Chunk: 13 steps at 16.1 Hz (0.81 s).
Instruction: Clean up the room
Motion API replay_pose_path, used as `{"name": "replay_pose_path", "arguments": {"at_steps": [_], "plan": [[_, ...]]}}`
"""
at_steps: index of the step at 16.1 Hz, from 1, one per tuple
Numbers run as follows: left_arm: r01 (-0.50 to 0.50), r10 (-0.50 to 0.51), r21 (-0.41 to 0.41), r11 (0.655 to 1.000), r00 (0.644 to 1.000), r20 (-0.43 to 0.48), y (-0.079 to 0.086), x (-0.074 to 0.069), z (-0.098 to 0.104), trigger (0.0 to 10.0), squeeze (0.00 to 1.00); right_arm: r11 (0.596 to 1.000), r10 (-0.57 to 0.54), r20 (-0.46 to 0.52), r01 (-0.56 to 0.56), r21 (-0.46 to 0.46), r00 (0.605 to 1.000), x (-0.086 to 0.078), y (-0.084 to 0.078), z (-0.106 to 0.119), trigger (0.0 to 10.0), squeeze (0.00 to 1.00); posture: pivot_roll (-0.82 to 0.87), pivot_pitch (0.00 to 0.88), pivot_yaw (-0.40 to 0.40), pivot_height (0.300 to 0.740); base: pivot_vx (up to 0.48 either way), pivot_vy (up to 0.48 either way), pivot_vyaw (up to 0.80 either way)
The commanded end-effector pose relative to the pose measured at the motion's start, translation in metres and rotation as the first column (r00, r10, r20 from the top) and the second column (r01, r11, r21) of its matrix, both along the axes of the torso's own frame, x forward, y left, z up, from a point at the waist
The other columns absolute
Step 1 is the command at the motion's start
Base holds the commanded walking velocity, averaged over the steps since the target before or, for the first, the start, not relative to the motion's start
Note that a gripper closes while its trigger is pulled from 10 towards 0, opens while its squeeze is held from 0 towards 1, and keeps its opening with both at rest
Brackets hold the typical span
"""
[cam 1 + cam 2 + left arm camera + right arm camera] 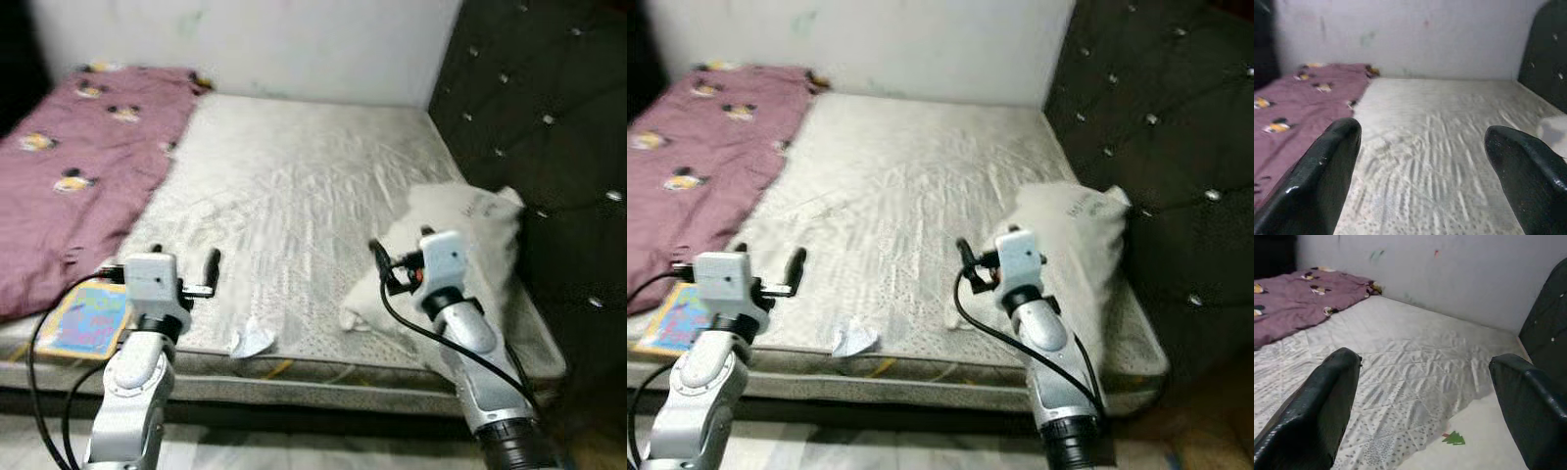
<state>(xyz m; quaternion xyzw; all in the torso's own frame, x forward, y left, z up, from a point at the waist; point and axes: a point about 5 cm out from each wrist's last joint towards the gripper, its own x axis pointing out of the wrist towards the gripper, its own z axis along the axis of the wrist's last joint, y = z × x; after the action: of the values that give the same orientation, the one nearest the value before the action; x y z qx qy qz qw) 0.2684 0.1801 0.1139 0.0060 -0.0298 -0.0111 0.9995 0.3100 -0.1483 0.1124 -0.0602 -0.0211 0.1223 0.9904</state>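
Left eye view: bare white mattress (294, 196) ahead, purple cartoon-print blanket (78, 166) heaped along its left side, white pillow (460, 245) slumped against the dark tufted headboard (539, 117) on the right. Crumpled paper scrap (253, 340) at the near edge, colourful picture book (86, 321) on the near left corner, beside the blanket's edge. Left gripper (201, 279) raised over the near edge just left of the scrap; right gripper (384, 264) raised just beside the pillow's near end.

Right eye view: same layout; scrap (854, 339) between the two arms, closer to the left one.

Left wrist view: black fingers (1327, 166) spread wide, nothing held, mattress and blanket beyond.

Right wrist view: fingers (1317, 406) likewise wide apart and empty, pillow corner with a small green tree mark (1453, 438) just below.

Likely step: picking litter first. Best done by lowering the left gripper straight over the scrap, pinching the paper alone, not the cover beneath.
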Motion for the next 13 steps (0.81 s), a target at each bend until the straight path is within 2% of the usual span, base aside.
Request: {"name": "replay_pose_path", "arguments": {"at_steps": [1,2,5,8,10,13], "plan": [[0.006,-0.005,-0.011,1.000,1.000,0.025,-0.006,0.001,0.005,10.0,0.00,0.999,-0.040,-0.014,0.040,0.022,0.999,-0.001,-0.010,-0.003,10.0,0.00,0.01,0.000,-0.094,0.740,0.000,0.000,0.00],[-0.019,0.021,-0.048,0.999,0.999,0.036,-0.003,-0.002,0.010,10.0,0.00,0.998,-0.035,-0.011,0.036,0.042,0.999,-0.002,-0.009,-0.003,10.0,0.00,0.01,0.000,-0.097,0.740,0.000,0.000,0.00],[-0.028,0.029,-0.021,0.999,0.999,0.032,0.000,-0.013,0.009,10.0,0.00,0.983,-0.078,-0.056,0.086,0.164,0.995,-0.005,-0.011,0.000,10.0,0.00,0.02,0.000,-0.093,0.740,0.000,0.000,0.00],[0.002,-0.003,-0.031,1.000,1.000,-0.009,-0.007,-0.022,0.001,10.0,0.00,0.976,-0.088,-0.069,0.100,0.192,0.994,-0.015,-0.006,0.005,10.0,0.00,0.00,0.000,-0.061,0.740,0.000,0.000,0.00],[0.034,-0.035,-0.042,0.999,0.999,-0.015,-0.012,-0.021,0.002,10.0,0.00,0.972,-0.094,-0.073,0.107,0.208,0.993,-0.018,-0.004,0.008,10.0,0.00,-0.02,0.000,-0.054,0.740,0.000,0.000,0.00],[0.034,-0.035,-0.064,0.997,0.999,-0.019,-0.013,-0.022,0.001,10.0,0.00,0.977,-0.099,-0.099,0.116,0.180,0.990,-0.024,-0.002,0.001,10.0,0.00,-0.01,0.000,-0.054,0.740,0.000,0.000,0.00]]}}
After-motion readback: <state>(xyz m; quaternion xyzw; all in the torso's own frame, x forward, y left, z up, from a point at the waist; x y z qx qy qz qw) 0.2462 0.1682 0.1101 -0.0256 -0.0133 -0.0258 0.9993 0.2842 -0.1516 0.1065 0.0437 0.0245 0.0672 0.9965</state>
